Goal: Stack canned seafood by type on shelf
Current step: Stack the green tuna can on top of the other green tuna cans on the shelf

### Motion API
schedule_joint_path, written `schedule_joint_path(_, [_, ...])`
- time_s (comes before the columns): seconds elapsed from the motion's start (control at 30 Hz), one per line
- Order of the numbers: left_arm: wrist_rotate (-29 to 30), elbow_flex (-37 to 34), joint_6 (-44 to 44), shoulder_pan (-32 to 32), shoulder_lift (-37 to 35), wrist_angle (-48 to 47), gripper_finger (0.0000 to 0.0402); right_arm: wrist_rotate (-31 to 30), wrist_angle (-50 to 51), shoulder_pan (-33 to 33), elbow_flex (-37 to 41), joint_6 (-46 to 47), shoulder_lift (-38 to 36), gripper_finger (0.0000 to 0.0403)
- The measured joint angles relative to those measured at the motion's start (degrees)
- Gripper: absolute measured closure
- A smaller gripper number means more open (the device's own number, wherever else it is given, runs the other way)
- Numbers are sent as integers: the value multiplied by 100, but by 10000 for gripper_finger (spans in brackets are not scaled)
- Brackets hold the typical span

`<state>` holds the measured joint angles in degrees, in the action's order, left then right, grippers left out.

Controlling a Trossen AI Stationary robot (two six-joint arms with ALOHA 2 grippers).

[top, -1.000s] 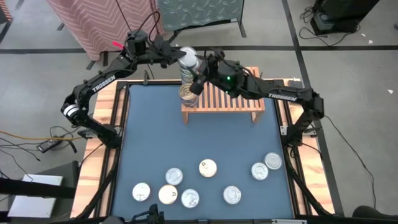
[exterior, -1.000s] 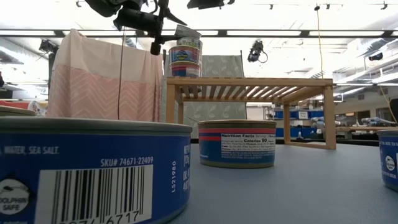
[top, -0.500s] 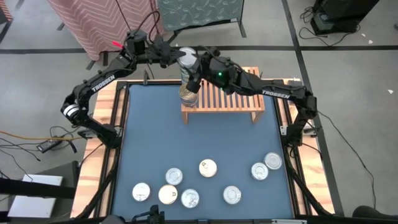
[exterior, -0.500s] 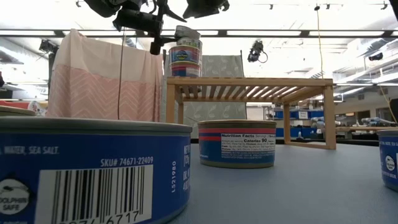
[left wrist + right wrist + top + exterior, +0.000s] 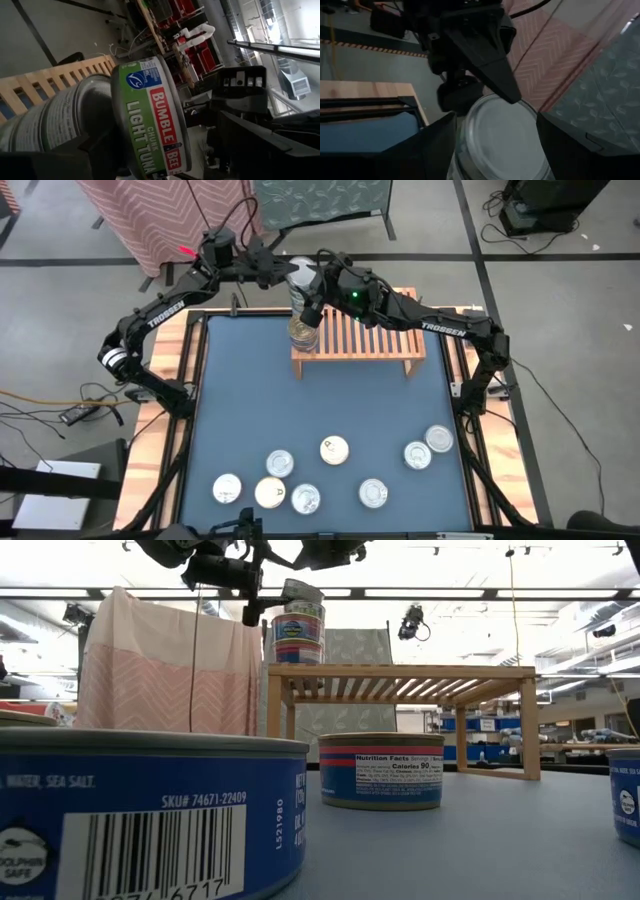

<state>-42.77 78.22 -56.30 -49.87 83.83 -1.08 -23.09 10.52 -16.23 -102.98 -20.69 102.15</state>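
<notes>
The left gripper [image 5: 290, 273] squeezes a green Bumble Bee tuna can [image 5: 150, 117]; the right gripper's [image 5: 312, 305] spread-apart jaws straddle it.

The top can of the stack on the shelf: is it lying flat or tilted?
Tilted. In the low view the top can slants above the flat cans under it, with the left gripper at its side.

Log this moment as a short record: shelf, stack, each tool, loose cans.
shelf: light-wood slatted rack at the table's far edge
stack: cans piled on the shelf's left end
top can: green Bumble Bee chunk light tuna, tilted on the stack
left tool: at the top can, shut on it
right tool: open, fingers on either side of the top can's lid
loose cans: eight on the blue mat, near side
</notes>
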Motion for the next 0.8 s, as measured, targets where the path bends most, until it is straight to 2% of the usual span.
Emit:
schedule_joint_path(0.1, [8,0,51,-11,0,3,89,177,10,-17,0,-4,0,127])
schedule_joint_path(0.53, [7,0,209,-6,0,173,89,159,82,-377,0,12,-2,143])
schedule_joint_path(0.8, [7,0,286,-30,0,173,89,176,473,-519,109,232,-24,154])
